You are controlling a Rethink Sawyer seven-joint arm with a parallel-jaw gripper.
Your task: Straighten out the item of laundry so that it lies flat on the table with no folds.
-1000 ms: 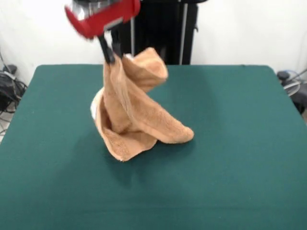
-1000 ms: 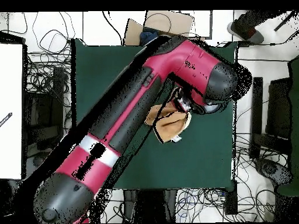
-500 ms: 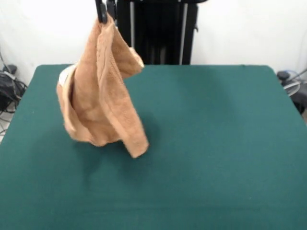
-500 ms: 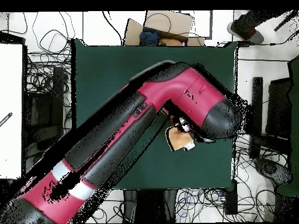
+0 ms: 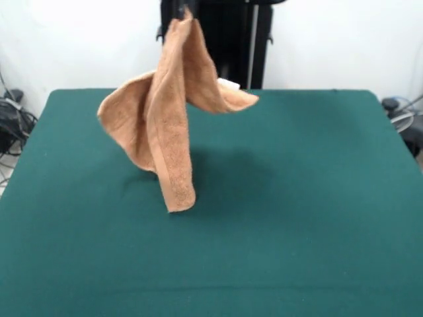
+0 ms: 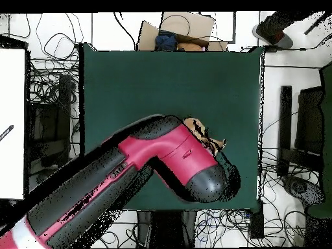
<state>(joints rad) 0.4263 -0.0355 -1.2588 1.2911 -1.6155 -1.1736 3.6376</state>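
The towel (image 5: 165, 119) is seen hanging in folds above the green bench (image 5: 317, 218), suspended by its top corner at the upper edge of the front view. Its lowest tip appears clear of the bench. The end effector can just be made out at the top, clamped on the towel. From overhead, the red arm (image 6: 130, 175) covers most of the towel.

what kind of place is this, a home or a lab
Most likely a robotics lab. A red and black robot arm dangles a hand towel over a green felt table, with cables tangled across the floor around it.
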